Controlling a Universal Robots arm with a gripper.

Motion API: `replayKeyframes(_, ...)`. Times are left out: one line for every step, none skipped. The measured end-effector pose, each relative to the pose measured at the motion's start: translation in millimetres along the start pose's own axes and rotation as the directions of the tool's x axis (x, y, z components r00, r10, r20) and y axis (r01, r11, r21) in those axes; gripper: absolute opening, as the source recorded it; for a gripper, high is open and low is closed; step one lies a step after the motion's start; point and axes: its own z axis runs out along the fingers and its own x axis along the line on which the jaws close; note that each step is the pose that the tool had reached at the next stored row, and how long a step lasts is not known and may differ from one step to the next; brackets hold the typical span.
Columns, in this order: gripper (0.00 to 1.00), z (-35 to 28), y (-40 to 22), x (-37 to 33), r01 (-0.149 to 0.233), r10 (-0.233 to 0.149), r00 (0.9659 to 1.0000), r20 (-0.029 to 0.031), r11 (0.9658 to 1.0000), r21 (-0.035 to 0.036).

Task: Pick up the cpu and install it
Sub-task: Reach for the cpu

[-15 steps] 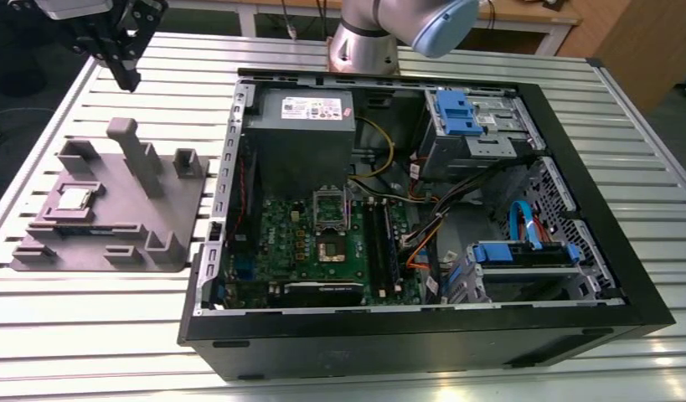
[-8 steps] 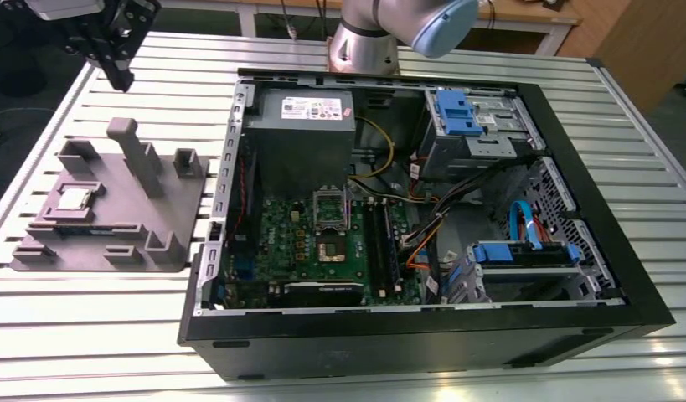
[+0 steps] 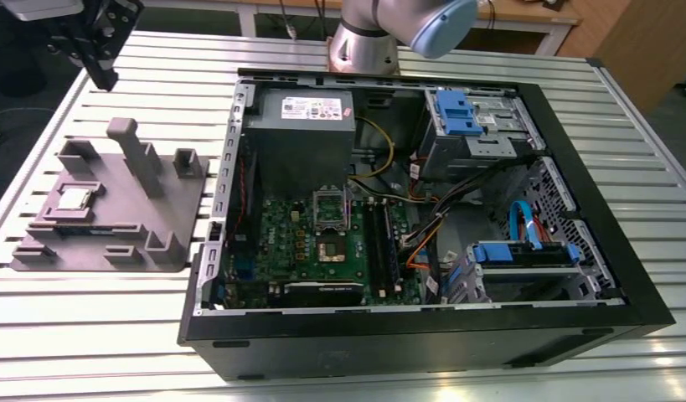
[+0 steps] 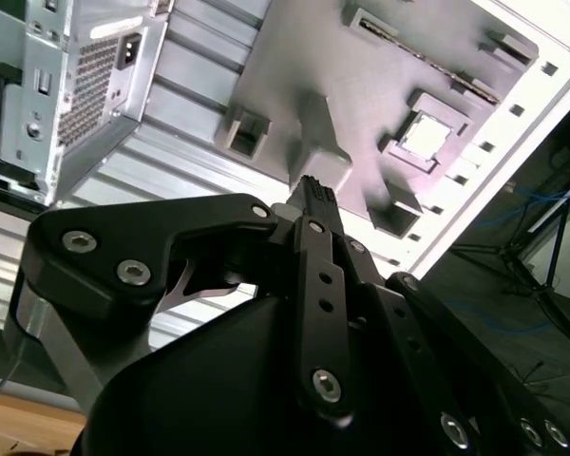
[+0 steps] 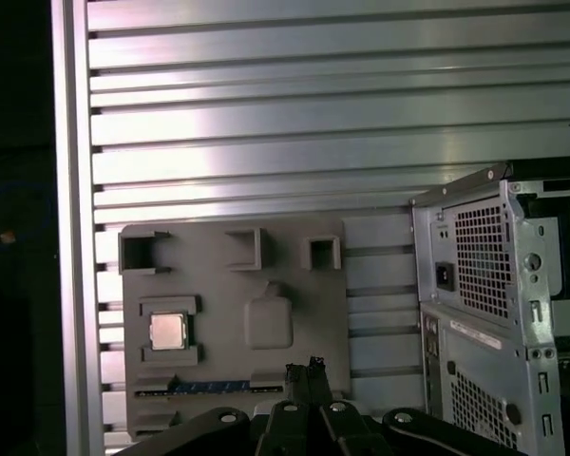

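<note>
The small, flat, square, silvery-metal cpu [image 3: 74, 198] lies top-up in a recess of the grey moulded plastic fixture [image 3: 175, 213] on the slatted aluminium tabletop [image 3: 97, 335], at nine o'clock of the open black computer case [image 3: 432, 335]. Being square, it has no long axis, and its edges run parallel to the fixture's. The exterior view shows the dark green motherboard [image 3: 281, 243] inside the case, while the first wrist view shows the case's perforated rear panel [image 5: 484, 275]. The black tool [image 3: 102, 79] hangs at twelve o'clock of the fixture, clear above it. Its fingers are pressed together and hold nothing.
</note>
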Motion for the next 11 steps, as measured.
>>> replayKeyframes(0.10, 0.1, -0.3, 4.1, 0.000, 0.000, 1.0000, -0.0005, 1.0000, 0.0001)
replayKeyframes(0.10, 0.3, -0.6, 8.4, 0.000, 0.000, 1.0000, -0.0008, 1.0000, 0.0002)
replayKeyframes(0.10, 0.6, -1.0, 12.9, 0.000, 0.000, 1.0000, -0.0008, 1.0000, 0.0000)
replayKeyframes(0.10, 0.9, -1.3, 17.2, 0.000, 0.000, 1.0000, -0.0008, 1.0000, -0.0003)
replayKeyframes(0.10, 1.1, -1.6, 21.7, 0.000, 0.000, 1.0000, -0.0009, 1.0000, -0.0003)
replayKeyframes(0.10, 1.2, -2.0, 26.2, 0.000, 0.000, 1.0000, -0.0010, 1.0000, -0.0003)
replayKeyframes(0.10, 1.5, -2.3, 30.7, 0.000, 0.000, 1.0000, -0.0009, 1.0000, -0.0004)
replayKeyframes(0.10, 1.9, -2.6, 35.2, 0.000, 0.000, 1.0000, -0.0009, 1.0000, -0.0007)
replayKeyframes(0.10, 2.1, -3.0, 39.7, 0.000, 0.000, 1.0000, -0.0009, 1.0000, -0.0006)
replayKeyframes(0.10, 2.4, -3.4, 44.4, 0.000, 0.000, 1.0000, -0.0011, 1.0000, -0.0007)
replayKeyframes(0.10, 2.7, -3.7, 48.9, 0.000, 0.000, 1.0000, -0.0011, 1.0000, -0.0007)
